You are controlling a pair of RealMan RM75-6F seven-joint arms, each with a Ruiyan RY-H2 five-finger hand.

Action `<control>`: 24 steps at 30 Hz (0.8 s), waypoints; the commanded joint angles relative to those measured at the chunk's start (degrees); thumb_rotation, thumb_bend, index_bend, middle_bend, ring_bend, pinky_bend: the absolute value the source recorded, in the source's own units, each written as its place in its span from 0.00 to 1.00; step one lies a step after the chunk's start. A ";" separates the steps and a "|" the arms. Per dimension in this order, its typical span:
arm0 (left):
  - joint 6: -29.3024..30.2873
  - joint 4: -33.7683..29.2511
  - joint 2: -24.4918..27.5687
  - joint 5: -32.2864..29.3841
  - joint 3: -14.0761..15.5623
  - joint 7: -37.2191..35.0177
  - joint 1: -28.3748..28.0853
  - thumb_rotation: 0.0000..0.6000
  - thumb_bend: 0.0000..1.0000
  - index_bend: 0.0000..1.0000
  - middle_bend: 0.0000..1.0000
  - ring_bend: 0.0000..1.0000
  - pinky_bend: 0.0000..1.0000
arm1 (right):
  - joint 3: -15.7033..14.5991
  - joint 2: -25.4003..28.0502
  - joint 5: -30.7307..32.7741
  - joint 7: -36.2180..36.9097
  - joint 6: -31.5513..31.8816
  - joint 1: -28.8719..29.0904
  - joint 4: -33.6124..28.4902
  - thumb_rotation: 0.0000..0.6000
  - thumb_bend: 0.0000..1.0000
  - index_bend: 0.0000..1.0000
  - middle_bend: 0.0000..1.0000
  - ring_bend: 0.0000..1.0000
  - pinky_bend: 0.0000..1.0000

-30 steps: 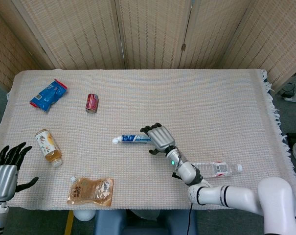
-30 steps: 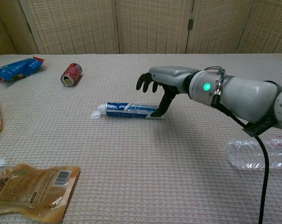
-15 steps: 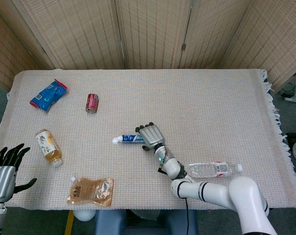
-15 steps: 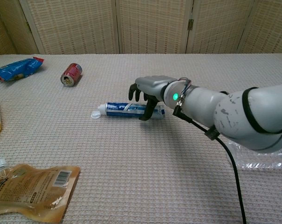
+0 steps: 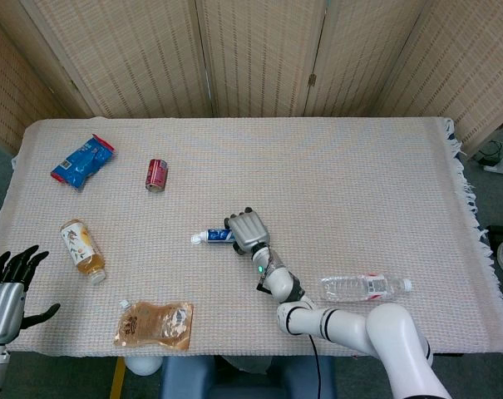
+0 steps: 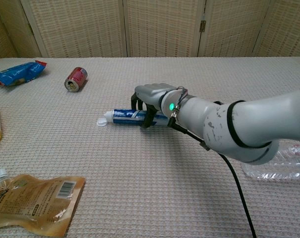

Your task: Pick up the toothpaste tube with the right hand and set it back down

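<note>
Starting at the near edge of the table (image 5: pixel 376 174), we see a tan drink pouch (image 5: pixel 154 325) lying flat toward the near left corner, with our left hand (image 5: pixel 7 285) over that corner, above the cloth, its dark fingers spread and holding nothing. Toward the near right corner a clear plastic water bottle (image 5: pixel 366 288) lies on its side, cap pointing to the right edge. Our right arm reaches in from the near edge, passing just left of that bottle, and ends at our right hand (image 6: pixel 152 96) over the middle of the surface. That hand sits on top of the toothpaste tube (image 6: pixel 128 116), which lies flat on the cloth near the centre, white cap pointing toward the left edge. The dark fingers curl down over the far side of the tube and the thumb comes down its near side, so the hand wraps the tube's middle; the tube itself rests on the table, not lifted. Near the left edge lies a small bottle of amber drink (image 5: pixel 82 248). Farther back, a red can (image 5: pixel 156 174) lies on its side, and a blue snack bag (image 5: pixel 81 160) sits toward the far left corner.
</note>
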 commanded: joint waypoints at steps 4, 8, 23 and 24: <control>-0.17 0.34 -0.13 0.02 -0.07 -0.28 -0.09 1.00 0.15 0.18 0.13 0.14 0.00 | -0.41 -0.60 -1.78 0.76 0.40 -0.14 0.63 1.00 0.58 0.52 0.46 0.44 0.30; 0.03 0.18 0.17 0.66 -0.22 -0.76 -0.29 1.00 0.15 0.18 0.13 0.14 0.00 | -0.72 0.92 -4.45 3.18 0.43 -1.15 -1.70 1.00 0.68 0.58 0.51 0.50 0.37; -1.13 -1.36 0.43 7.09 -1.73 -3.77 -4.96 1.00 0.16 0.16 0.13 0.14 0.00 | -3.78 18.73 -25.41 33.45 -0.21 -12.89 -24.25 1.00 0.75 0.64 0.56 0.56 0.45; -1.60 -1.58 0.33 7.55 -1.90 -3.89 -5.62 1.00 0.16 0.15 0.13 0.14 0.00 | -4.37 19.58 -28.19 36.94 0.40 -13.80 -25.13 1.00 0.75 0.64 0.56 0.56 0.45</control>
